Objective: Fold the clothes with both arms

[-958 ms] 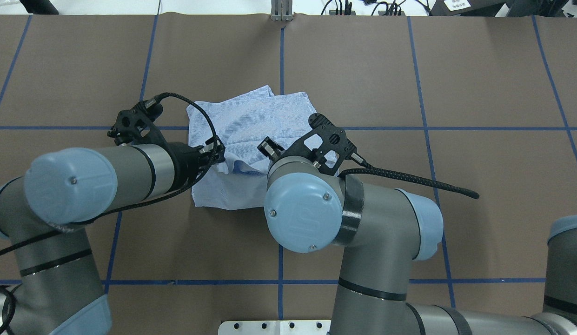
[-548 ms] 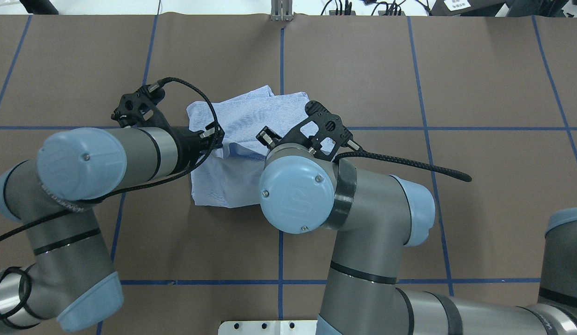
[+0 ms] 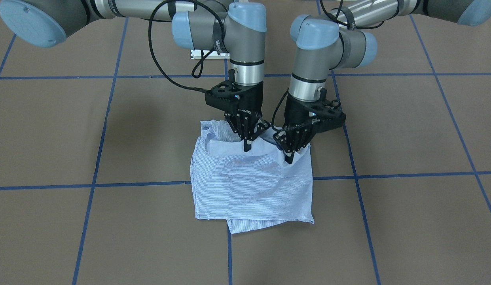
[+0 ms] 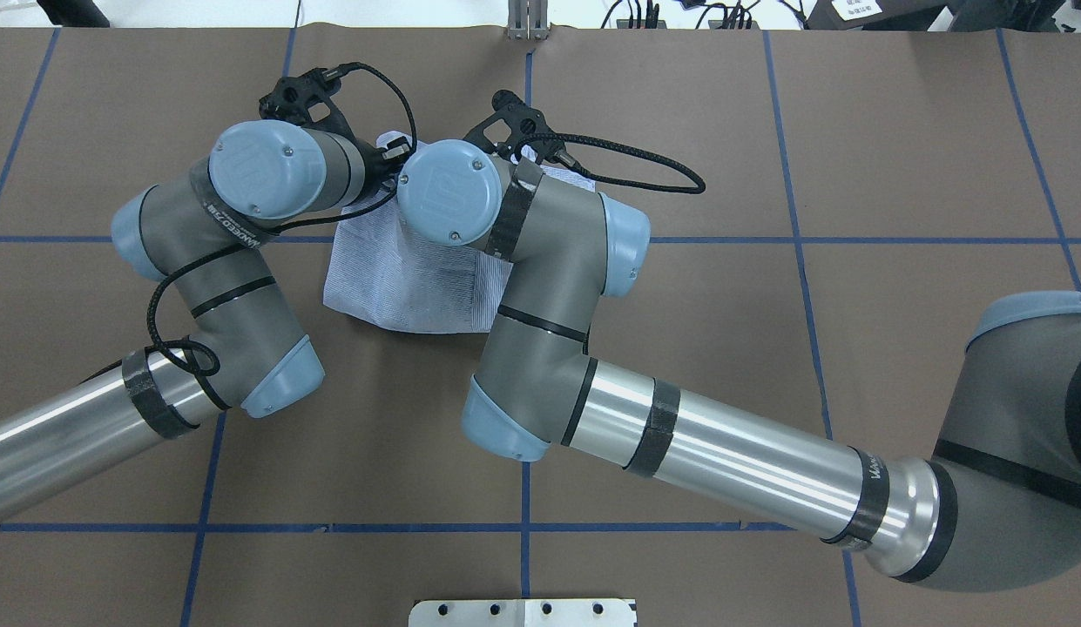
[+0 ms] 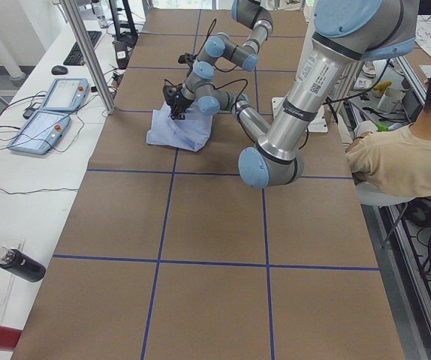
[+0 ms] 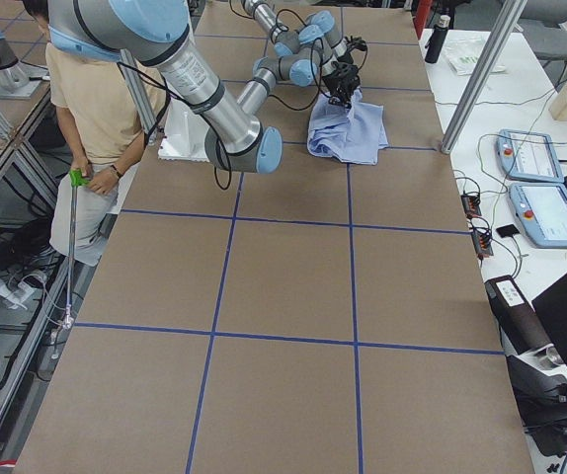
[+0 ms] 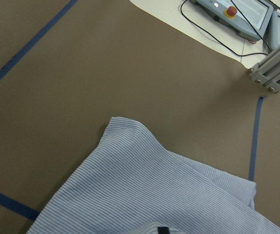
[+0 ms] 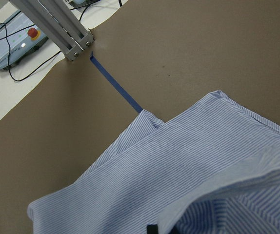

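The light blue striped shirt [image 3: 253,186] lies partly folded on the brown table, across the blue centre line. It also shows in the overhead view [image 4: 401,279]. My left gripper [image 3: 289,157] is shut on the shirt's upper layer, on the right in the front-facing view. My right gripper [image 3: 246,146] is shut on the same layer, beside it. Both point down and hold the cloth edge slightly raised over the lower layer. In the overhead view the wrists hide both grippers. Each wrist view shows striped cloth [image 7: 154,195] [image 8: 179,180] under a black fingertip.
An aluminium post [image 4: 527,22] stands at the table's far edge. Two teach pendants [image 5: 50,112] lie on the white bench beyond it. An operator [image 5: 403,157] sits by the robot's base. A white base plate [image 4: 523,612] is at the near edge.
Both arms have reached forward, away from the base, and carried the shirt's near edge over toward its far edge. Both grippers stay shut on the cloth.
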Robot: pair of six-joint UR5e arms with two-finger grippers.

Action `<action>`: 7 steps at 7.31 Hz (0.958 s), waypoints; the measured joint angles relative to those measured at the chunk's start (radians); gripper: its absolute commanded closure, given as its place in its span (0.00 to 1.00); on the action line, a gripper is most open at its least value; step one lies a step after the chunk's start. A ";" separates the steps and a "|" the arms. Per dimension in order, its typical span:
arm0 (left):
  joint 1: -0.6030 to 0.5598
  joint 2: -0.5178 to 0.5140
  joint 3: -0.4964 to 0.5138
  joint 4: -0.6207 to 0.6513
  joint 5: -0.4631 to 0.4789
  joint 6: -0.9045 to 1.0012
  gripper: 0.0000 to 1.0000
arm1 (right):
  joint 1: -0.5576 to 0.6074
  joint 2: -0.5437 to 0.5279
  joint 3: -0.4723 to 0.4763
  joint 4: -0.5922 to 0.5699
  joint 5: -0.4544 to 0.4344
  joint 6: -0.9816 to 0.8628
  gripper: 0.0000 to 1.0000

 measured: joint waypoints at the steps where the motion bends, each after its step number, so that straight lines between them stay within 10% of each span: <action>1: -0.007 -0.012 0.058 -0.031 0.000 0.015 1.00 | 0.009 0.002 -0.022 0.010 0.010 -0.005 1.00; 4: -0.012 -0.036 0.178 -0.110 0.000 0.055 1.00 | 0.020 0.008 -0.096 0.067 0.016 -0.027 1.00; 5: -0.017 -0.049 0.197 -0.123 -0.001 0.063 0.79 | 0.022 0.014 -0.112 0.079 0.015 -0.040 0.54; 6: -0.022 -0.062 0.203 -0.128 -0.006 0.069 0.01 | 0.023 0.022 -0.127 0.085 0.015 -0.057 0.01; 7: -0.027 -0.068 0.205 -0.131 -0.018 0.100 0.00 | 0.027 0.027 -0.141 0.087 0.016 -0.107 0.00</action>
